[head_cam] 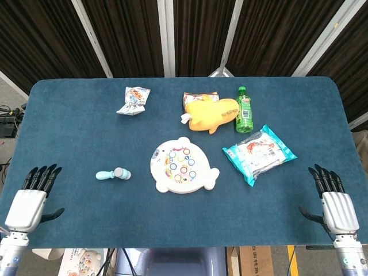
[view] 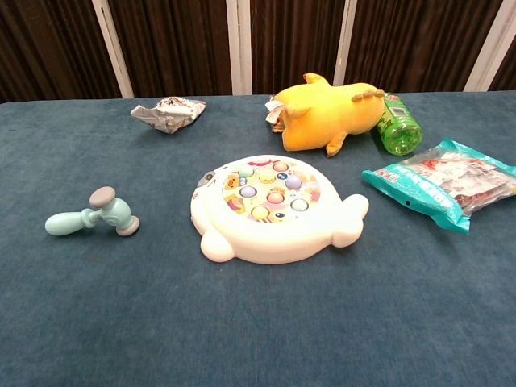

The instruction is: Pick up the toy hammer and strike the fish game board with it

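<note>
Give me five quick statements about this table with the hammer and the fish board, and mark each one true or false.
1. The toy hammer lies on the table, held by neither hand. True.
2. The left hand grips the hammer. False: it is at the table's near edge, fingers apart, holding nothing.
3. The fish game board lies between the hammer and the blue snack bag. True.
4. The green bottle stands upright. False: it lies on its side beside the yellow plush toy.
5. The right hand rests on the board. False: it is far from it, open.
</note>
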Action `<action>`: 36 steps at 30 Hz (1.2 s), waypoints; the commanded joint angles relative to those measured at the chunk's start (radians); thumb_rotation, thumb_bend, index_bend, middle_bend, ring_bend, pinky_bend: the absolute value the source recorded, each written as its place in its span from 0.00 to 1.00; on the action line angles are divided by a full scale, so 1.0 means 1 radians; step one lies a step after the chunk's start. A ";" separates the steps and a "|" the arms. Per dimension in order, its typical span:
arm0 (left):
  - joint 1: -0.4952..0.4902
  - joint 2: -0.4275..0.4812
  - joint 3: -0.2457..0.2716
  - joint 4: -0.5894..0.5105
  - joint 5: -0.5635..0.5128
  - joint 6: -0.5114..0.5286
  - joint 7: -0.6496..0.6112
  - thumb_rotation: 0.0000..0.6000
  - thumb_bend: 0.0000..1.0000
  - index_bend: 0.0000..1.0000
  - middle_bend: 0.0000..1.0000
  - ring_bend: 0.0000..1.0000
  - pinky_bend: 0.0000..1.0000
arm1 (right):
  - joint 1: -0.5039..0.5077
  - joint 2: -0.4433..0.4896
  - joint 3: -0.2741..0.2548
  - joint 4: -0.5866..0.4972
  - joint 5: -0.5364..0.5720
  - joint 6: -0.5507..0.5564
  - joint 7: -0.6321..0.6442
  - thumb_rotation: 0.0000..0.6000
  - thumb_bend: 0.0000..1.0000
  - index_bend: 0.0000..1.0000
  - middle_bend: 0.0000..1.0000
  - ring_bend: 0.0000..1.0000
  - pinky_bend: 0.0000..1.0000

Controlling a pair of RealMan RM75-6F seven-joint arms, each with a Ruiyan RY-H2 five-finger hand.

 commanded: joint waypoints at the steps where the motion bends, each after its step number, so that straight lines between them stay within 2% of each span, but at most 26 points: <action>1: -0.032 0.001 -0.033 -0.041 -0.023 -0.026 0.043 1.00 0.10 0.00 0.00 0.00 0.00 | 0.000 -0.001 -0.001 0.000 -0.003 0.002 -0.002 1.00 0.19 0.00 0.00 0.00 0.00; 4: -0.062 -0.010 -0.063 -0.073 -0.060 -0.057 0.084 1.00 0.15 0.05 0.00 0.00 0.01 | -0.001 0.000 -0.001 0.000 -0.001 0.002 0.001 1.00 0.19 0.00 0.00 0.00 0.00; 8: -0.113 -0.039 -0.115 -0.098 -0.135 -0.109 0.142 1.00 0.20 0.20 0.02 0.02 0.11 | -0.001 0.003 0.003 0.000 0.009 -0.003 0.010 1.00 0.19 0.00 0.00 0.00 0.00; 13: -0.180 -0.096 -0.177 -0.093 -0.257 -0.160 0.249 1.00 0.21 0.26 0.06 0.02 0.12 | 0.001 0.006 0.002 -0.004 0.011 -0.008 0.012 1.00 0.19 0.00 0.00 0.00 0.00; 17: -0.219 -0.139 -0.203 -0.082 -0.347 -0.184 0.318 1.00 0.23 0.35 0.10 0.04 0.13 | 0.001 0.007 0.002 -0.006 0.014 -0.011 0.010 1.00 0.19 0.00 0.00 0.00 0.00; 27: -0.296 -0.249 -0.209 -0.013 -0.462 -0.206 0.437 1.00 0.25 0.40 0.11 0.04 0.14 | 0.001 0.009 0.004 -0.012 0.022 -0.014 0.009 1.00 0.19 0.00 0.00 0.00 0.00; 36: -0.357 -0.363 -0.209 0.065 -0.569 -0.223 0.493 1.00 0.30 0.46 0.13 0.04 0.14 | 0.002 0.010 0.006 -0.013 0.025 -0.017 0.018 1.00 0.19 0.00 0.00 0.00 0.00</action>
